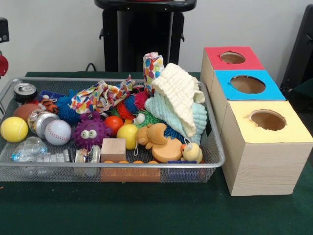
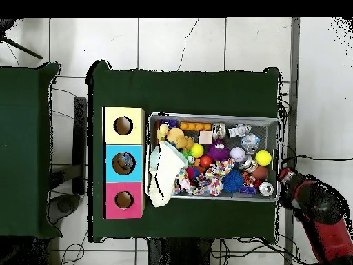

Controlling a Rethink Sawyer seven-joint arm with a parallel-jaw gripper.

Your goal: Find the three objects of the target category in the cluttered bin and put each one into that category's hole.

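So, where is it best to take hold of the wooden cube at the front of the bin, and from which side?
Probably from straight above, closing on two opposite flat sides of the wooden cube. Its top is bare and level. A crushed can and the yellow ball crowd it, and the bin wall blocks any sideways approach.

- I find no writing, brand, number or sign that I can read in either view.
- The three wooden boxes carry only plain colour on their tops: the red box (image 1: 233, 58), the blue box (image 1: 248, 84) and the yellow box (image 1: 268, 121); no label stands on them.
- The cans in the wire bin (image 1: 217, 159) show bare metal towards the camera; any print on them is too small to make out.
- The spotted cloth (image 1: 100, 96) bears coloured dots only, no letters.
- The baseball (image 1: 57, 132) shows stitching and no legible mark.
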